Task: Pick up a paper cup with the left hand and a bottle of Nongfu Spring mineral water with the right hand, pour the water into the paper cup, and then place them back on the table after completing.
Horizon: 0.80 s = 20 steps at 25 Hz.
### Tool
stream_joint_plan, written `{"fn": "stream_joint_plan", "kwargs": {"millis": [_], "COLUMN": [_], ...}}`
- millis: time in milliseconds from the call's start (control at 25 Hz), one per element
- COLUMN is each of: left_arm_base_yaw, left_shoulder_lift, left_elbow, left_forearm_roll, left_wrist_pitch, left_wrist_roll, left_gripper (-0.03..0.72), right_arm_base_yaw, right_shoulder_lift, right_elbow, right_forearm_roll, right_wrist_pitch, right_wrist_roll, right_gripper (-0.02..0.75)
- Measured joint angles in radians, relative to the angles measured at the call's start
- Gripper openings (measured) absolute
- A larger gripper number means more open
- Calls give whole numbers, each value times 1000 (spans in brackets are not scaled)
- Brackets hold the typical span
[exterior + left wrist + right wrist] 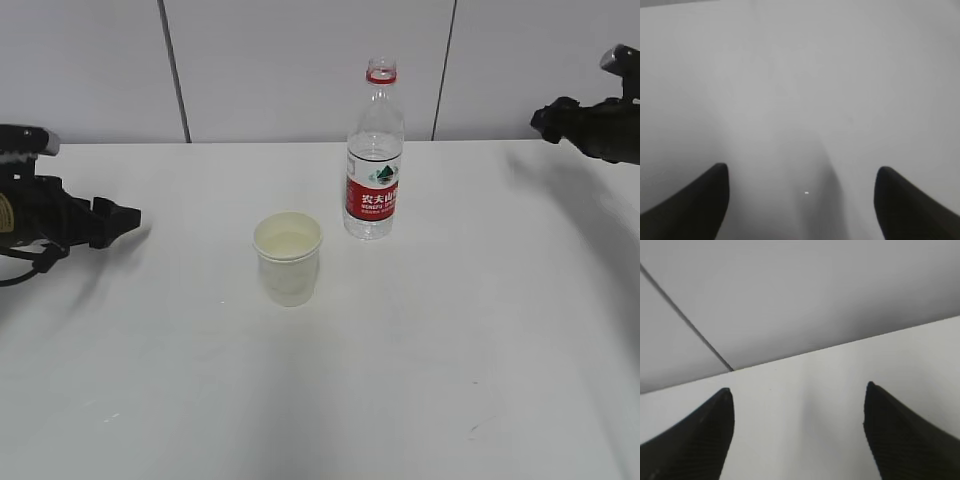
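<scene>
My left end effector [128,214] hangs at the left edge of the surface [450,360], jaws spread wide with nothing between them. My right end effector [543,119] sits high at the far right, also wide open and empty. The cup [288,258] stands upright near the middle, well apart from both arms. The bottle [374,152] stands upright just behind and to the right of it, close but not touching, cap off, only partly full. I cannot tell whether the cup holds water. Either nothing has been picked up or everything is already set back; if the former, I must bring my left end effector level to the cup's side and my right to the bottle's labelled waist, then close gently.
</scene>
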Motion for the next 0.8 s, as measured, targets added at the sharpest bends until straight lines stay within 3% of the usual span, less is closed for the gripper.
{"fn": "stream_joint_plan", "kwargs": {"millis": [160, 360, 520, 720, 800], "left_arm_base_yaw": [0, -1, -8, -31, -35], "left_shoulder_lift": [0, -5, -51, -118, -133], "left_elbow": [-21, -56, -83, -113, -113], "left_forearm_roll": [-5, 40, 120, 156, 159], "left_wrist_pitch": [11, 127, 292, 406, 433], "left_wrist_roll": [0, -6, -69, -118, -144], "left_gripper": [543, 543, 543, 525, 501], "right_arm_base_yaw": [0, 0, -2, -2, -6], "right_shoulder_lift": [0, 0, -30, -75, -77], "right_elbow": [0, -33, -60, -120, -142], "right_forearm_roll": [17, -179, -468, -951, -1030], "right_wrist_pitch": [6, 175, 207, 174, 106], "right_wrist_roll": [52, 158, 404, 873, 1052], "right_gripper": [595, 594, 594, 594, 594]}}
